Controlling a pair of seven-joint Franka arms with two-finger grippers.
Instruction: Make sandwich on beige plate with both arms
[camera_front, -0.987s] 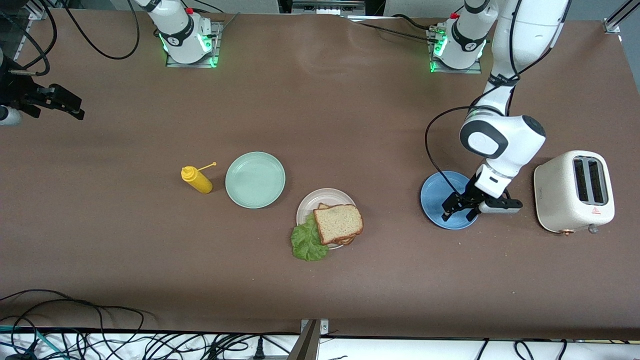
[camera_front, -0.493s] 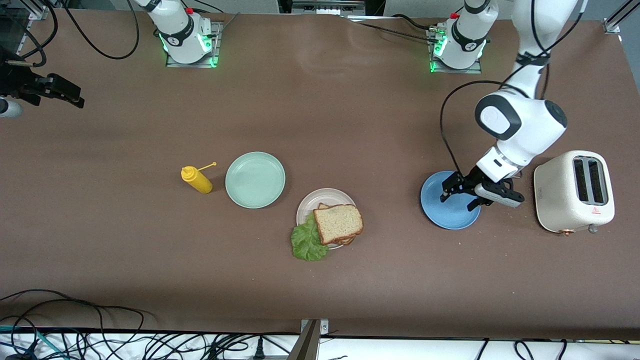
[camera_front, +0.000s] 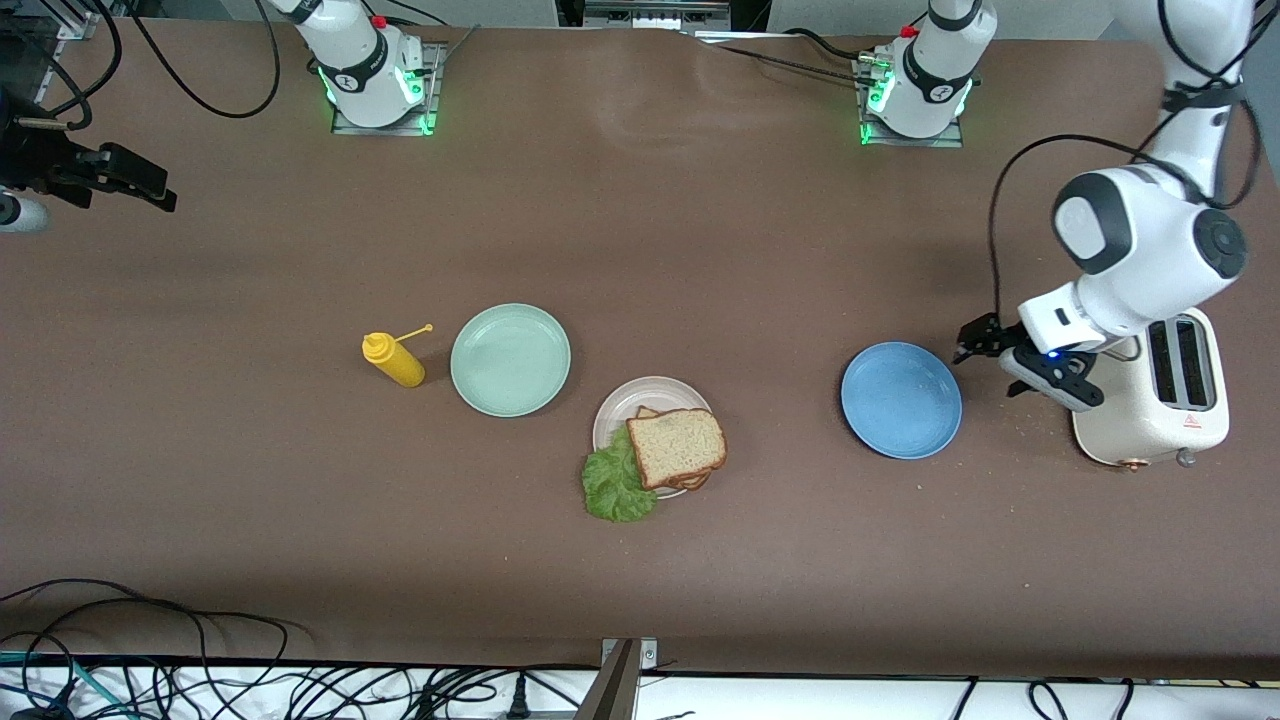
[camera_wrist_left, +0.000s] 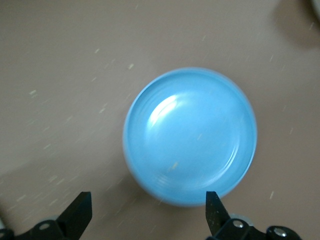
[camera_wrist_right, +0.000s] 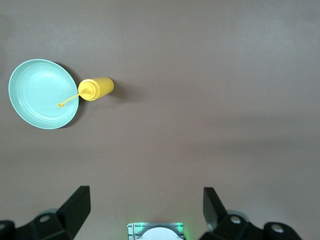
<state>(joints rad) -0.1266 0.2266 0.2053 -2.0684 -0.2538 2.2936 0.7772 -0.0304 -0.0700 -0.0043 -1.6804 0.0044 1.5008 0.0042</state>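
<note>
The sandwich (camera_front: 676, 447) lies on the beige plate (camera_front: 640, 391) in the middle of the table: two bread slices with green lettuce (camera_front: 613, 485) sticking out over the rim toward the front camera. My left gripper (camera_front: 990, 360) hangs open and holds nothing, over the table between the blue plate and the toaster. In the left wrist view this gripper (camera_wrist_left: 147, 215) looks down on the blue plate (camera_wrist_left: 190, 135). My right gripper (camera_front: 150, 190) waits open and holds nothing over the right arm's end of the table; the right wrist view shows its fingers (camera_wrist_right: 75, 207) wide apart.
A mint-green plate (camera_front: 510, 359) and a yellow squeeze bottle (camera_front: 394, 360) stand beside the beige plate toward the right arm's end. The blue plate (camera_front: 901, 400) and a cream toaster (camera_front: 1150, 395) are toward the left arm's end. Cables run along the front edge.
My left gripper has risen off the blue plate and swung toward the toaster, still open. The right gripper has barely shifted. The sandwich has not moved.
</note>
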